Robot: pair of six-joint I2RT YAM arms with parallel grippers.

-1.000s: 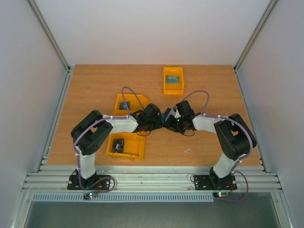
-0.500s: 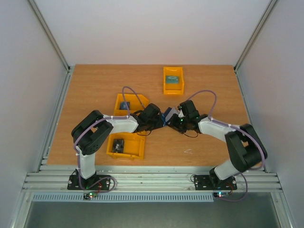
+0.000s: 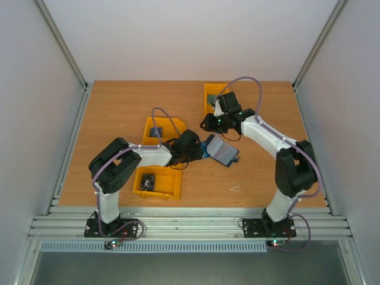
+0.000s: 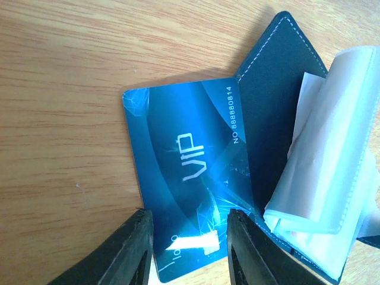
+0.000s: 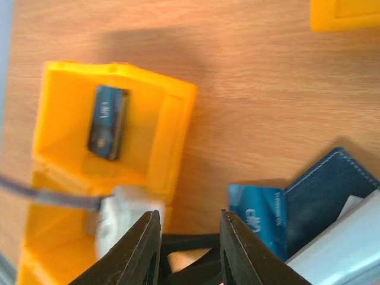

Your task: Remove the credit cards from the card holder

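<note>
The card holder (image 3: 223, 152) lies open on the table, dark navy with a pale clear sleeve (image 4: 332, 178) folded up from its inner face. A blue card marked VIP (image 4: 184, 178) lies flat beside it, one long edge against the holder (image 4: 279, 107). My left gripper (image 4: 190, 249) is open, its fingers (image 4: 138, 252) standing on either side of the card's near end. It shows from above (image 3: 202, 149) at the holder's left edge. My right gripper (image 5: 190, 249) is open and empty, raised above the table (image 3: 209, 123) beyond the holder. No red card shows.
Three yellow bins stand on the table: one at the back (image 3: 217, 101) holding a teal item, one at the left (image 3: 159, 129) holding a dark blue card (image 5: 107, 122), one in front (image 3: 157, 183) holding a dark item. Grey walls flank the table.
My right gripper has left the card holder and swung up and away towards the back bin. The holder now lies open on the table. My left arm has hardly moved.
</note>
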